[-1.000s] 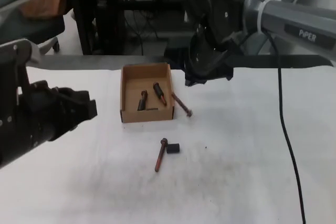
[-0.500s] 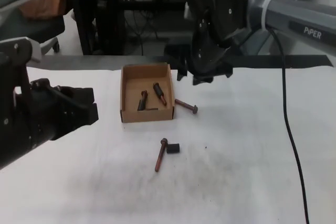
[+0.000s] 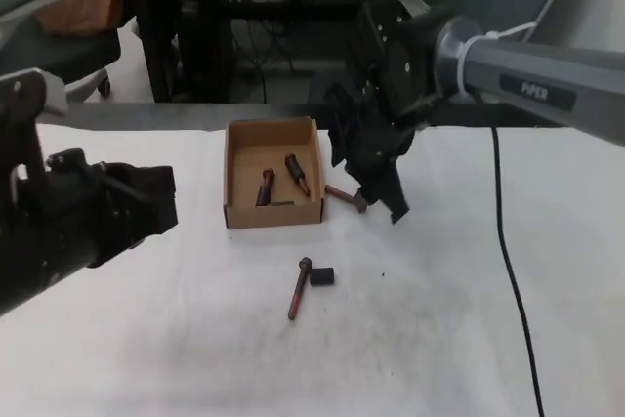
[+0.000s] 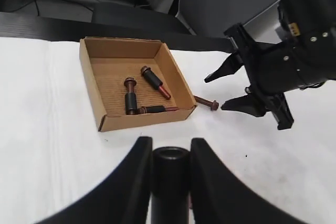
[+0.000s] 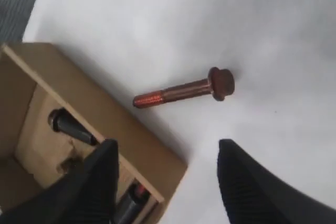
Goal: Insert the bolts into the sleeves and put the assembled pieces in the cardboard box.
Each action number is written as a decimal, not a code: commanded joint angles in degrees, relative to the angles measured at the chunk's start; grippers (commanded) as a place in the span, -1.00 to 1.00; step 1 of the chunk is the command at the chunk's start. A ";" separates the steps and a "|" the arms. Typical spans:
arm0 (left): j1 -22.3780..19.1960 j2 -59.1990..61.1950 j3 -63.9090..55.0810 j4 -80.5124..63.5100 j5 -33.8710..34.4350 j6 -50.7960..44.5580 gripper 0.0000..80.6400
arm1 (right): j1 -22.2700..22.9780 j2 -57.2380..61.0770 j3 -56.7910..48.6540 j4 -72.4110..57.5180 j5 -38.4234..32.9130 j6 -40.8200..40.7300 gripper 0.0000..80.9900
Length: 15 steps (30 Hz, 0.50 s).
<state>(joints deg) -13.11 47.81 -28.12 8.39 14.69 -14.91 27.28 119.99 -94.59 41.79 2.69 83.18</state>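
Matt cardboard box (image 4: 100,85), coppery metal bolt (image 5: 181,92), white cloth bench cover (image 3: 439,339)

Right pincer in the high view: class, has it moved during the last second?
Yes. The right pincer has come down and nearer, from above the far corner of the cardboard box to the loose bolt beside its near corner.

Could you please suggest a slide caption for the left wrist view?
Left gripper holding a sleeve; right gripper, jaws open, over a bolt beside the cardboard box.
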 commanded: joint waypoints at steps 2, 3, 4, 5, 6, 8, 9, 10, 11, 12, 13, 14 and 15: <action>-0.15 -5.40 -0.07 2.69 0.41 -0.11 -0.95 | -1.11 0.60 -0.22 -1.81 4.78 6.47 0.32; -0.15 -6.49 -0.07 3.08 0.41 -0.11 -0.95 | -1.51 0.72 -0.22 -1.82 5.00 6.71 0.32; -0.15 -7.79 -0.07 3.37 0.23 -0.11 -0.95 | -1.95 1.22 -0.22 -1.82 5.00 6.79 0.32; -0.15 -9.00 -0.07 3.35 -0.06 -0.11 -0.95 | -2.28 1.35 -0.22 -1.82 4.56 6.80 0.32; -0.15 -10.15 -0.07 3.35 -0.05 -0.11 -0.95 | -2.45 1.85 -0.10 -1.71 3.72 6.91 0.32; -0.15 -11.75 -0.07 3.35 -0.38 -0.11 -0.95 | -2.65 2.40 0.03 -1.74 2.57 7.49 0.32; -0.15 -12.43 -0.07 3.35 -0.46 -0.11 -0.95 | -2.64 2.68 0.03 -1.74 2.33 8.39 0.32; -0.15 -13.04 -0.07 3.35 -0.46 -0.11 -0.95 | -2.64 3.06 0.02 -1.74 2.15 8.50 0.32; -0.15 -13.77 -0.07 3.35 -0.46 -0.11 -0.95 | -2.64 3.38 0.02 -1.90 1.96 8.89 0.32; -0.15 -14.15 -0.07 3.35 -0.65 0.11 -0.95 | -2.64 3.82 0.02 -2.31 1.25 9.49 0.32; -0.15 -14.25 -0.07 3.35 -1.29 0.38 -0.95 | -2.64 4.16 0.02 -2.75 0.38 9.45 0.32; -0.15 -14.32 -0.07 3.35 -1.58 0.38 -0.95 | -2.64 4.31 0.16 -3.40 -0.29 9.78 0.32; -0.15 -14.28 -0.07 3.35 -1.74 0.38 -0.95 | -2.64 4.47 0.38 -4.40 -0.77 10.31 0.32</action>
<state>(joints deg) -13.11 34.03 -28.12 12.05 14.00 -14.94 24.65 124.32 -94.38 39.15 3.53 92.39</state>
